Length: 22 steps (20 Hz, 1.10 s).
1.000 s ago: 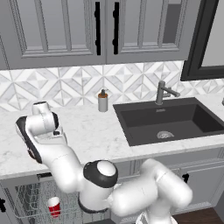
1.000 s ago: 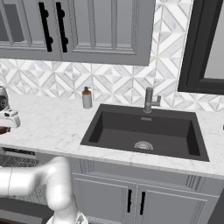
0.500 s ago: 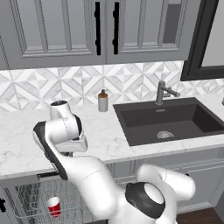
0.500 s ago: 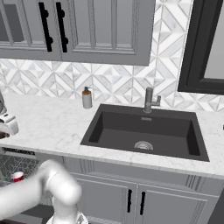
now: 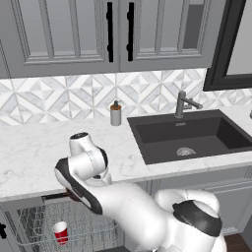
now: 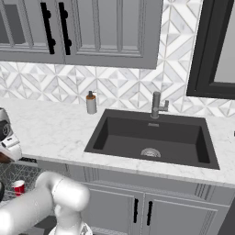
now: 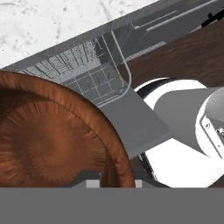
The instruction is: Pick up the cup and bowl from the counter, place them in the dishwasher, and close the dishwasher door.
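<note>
The dark-brown bowl [image 7: 52, 140] takes up the left of the hand view, and my gripper [image 7: 114, 183] is shut on its rim. A sliver of the bowl [image 6: 3, 158] shows at the left edge of the right base view, just past the counter's [image 5: 29, 152] front edge. Below it the dishwasher stands open with its grey wire rack [image 5: 34, 224] pulled out. The red cup [image 5: 60, 232] stands upright in the rack, where the right base view also shows the cup [image 6: 18, 187]. The rack [image 7: 83, 74] lies under the bowl in the hand view.
A black sink [image 5: 187, 138] with a grey faucet [image 5: 182, 103] is set into the counter to the right. A grey soap dispenser [image 5: 115, 114] stands by the backsplash. Grey cabinet doors [image 6: 151, 211] close off the space under the sink.
My hand has swung with the bowl from over the left counter toward its front edge, coming lower over the open dishwasher. The cup has stayed in the rack.
</note>
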Available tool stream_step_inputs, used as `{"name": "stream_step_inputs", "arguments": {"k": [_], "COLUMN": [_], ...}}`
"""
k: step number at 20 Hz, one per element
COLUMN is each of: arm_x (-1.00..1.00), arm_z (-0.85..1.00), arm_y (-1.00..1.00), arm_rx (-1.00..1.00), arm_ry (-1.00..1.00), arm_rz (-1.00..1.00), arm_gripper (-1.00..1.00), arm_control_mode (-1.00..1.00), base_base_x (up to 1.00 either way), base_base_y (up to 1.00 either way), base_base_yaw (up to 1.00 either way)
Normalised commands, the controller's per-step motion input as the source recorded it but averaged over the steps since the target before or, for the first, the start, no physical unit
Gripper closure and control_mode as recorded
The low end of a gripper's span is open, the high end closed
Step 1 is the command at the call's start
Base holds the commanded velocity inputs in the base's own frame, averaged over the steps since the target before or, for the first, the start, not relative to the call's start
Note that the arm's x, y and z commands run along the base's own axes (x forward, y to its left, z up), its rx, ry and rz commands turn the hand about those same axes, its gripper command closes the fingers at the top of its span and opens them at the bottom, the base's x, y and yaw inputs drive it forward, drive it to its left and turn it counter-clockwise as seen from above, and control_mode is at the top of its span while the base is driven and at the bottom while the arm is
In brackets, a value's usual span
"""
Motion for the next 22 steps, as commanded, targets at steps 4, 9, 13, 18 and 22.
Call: {"name": "stream_step_inputs", "arguments": {"k": [4,9,13,18,22], "arm_x": [-0.02,-0.14,0.03,0.00,0.00], "arm_z": [-0.94,-0.44,-0.18,-0.18,-0.43], "arm_y": [0.02,0.08,0.07,-0.02,-0.03], "arm_rx": [-0.35,-0.34,-0.10,-0.02,-0.06], "arm_ry": [0.16,-0.11,-0.07,-0.02,-0.08], "arm_rz": [-0.08,-0.09,-0.03,0.00,0.00], "arm_gripper": [1.00,1.00,1.00,1.00,1.00], "arm_control_mode": [-1.00,-1.00,-1.00,-1.00,-1.00], "base_base_x": [0.00,0.00,0.00,0.00,0.00], "base_base_y": [0.00,0.00,0.00,0.00,0.00], "base_base_yaw": [0.00,0.00,0.00,0.00,0.00]}}
